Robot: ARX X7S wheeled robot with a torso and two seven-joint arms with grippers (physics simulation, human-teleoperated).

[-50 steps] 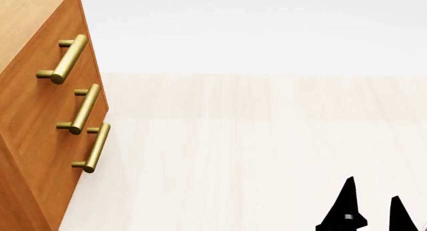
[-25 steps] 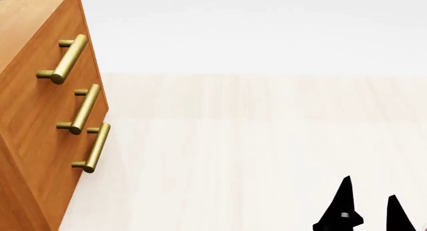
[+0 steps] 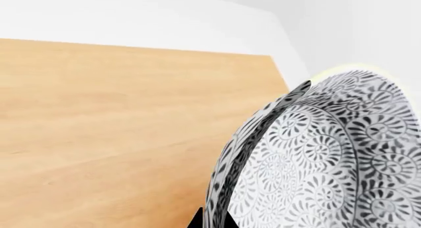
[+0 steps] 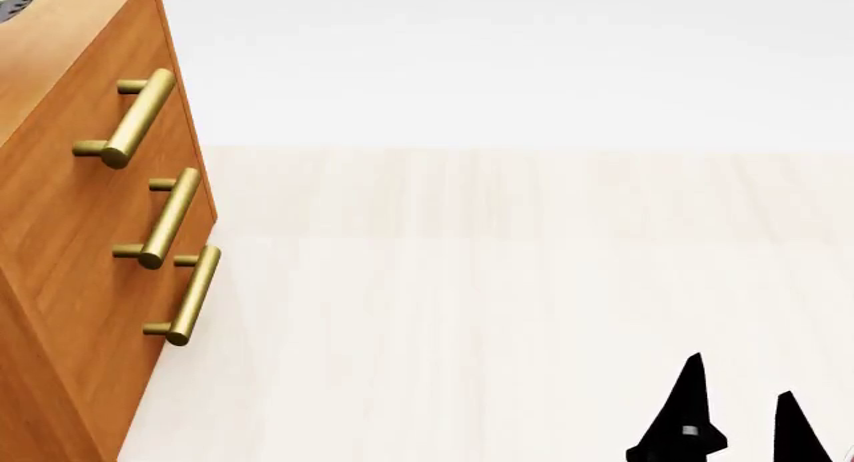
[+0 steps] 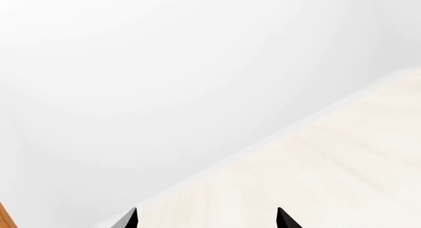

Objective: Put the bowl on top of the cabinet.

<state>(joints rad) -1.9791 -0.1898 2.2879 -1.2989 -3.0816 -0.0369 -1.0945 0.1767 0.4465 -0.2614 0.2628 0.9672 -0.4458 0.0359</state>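
Your left pincer (image 3: 210, 222) is gripping the patterned bowl (image 3: 316, 159) by its rim, tilted above the cabinet (image 3: 118, 129) top. Your right pincer (image 4: 738, 414) is hanging spread and empty over pale floor (image 4: 534, 302). No writing is showing anywhere.

Bowl (image 3: 329, 159) black-and-white floral swirls, pale rim; cabinet (image 4: 80, 242) orange-brown, lighter top, brass handles (image 4: 140, 117); black right gripper (image 4: 738, 407).

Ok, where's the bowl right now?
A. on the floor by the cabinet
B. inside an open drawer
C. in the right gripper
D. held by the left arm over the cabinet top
D: the left wrist view shows the bowl gripped at its rim over the cabinet top; the right gripper is open and empty.
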